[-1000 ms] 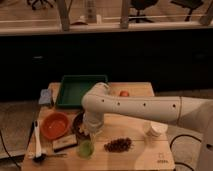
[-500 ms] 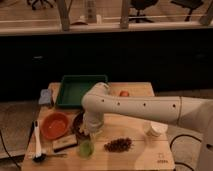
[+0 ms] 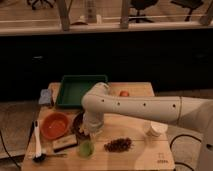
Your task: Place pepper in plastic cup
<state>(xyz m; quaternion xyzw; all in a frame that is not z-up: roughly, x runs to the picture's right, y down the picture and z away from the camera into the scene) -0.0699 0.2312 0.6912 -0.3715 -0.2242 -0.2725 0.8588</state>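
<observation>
Gripper at the end of the white arm, pointing down, low over the wooden table, on the camera side of the green tray and about level with that tray's middle. Cannot tell whether wide, narrow or holding something: lost in the arm's bulk and shadow.

Just beyond the gripper, further from the green tray toward the table's near edge, a small green cup, upright. Touching the gripper or apart from it: cannot tell. Pepper not to be picked out for certain among the things in view.

Beside the gripper toward the picture's left, in front of the green tray, a dark bowl, partly hidden by the arm. Next to that, in front of the tray's left corner, an orange bowl. Nearer the camera than both bowls, a dark bar, flat and slightly askew. Along the table's left edge, well in front of the green tray, a white-handled utensil.

Just left of the green tray, a blue sponge. Just right of the tray's near right corner, a small orange-red round thing, showing above the arm. Well to the right of the green tray and nearer the camera, past the arm, a white cup. Between that and the green cup, a heap of dark brown bits.
</observation>
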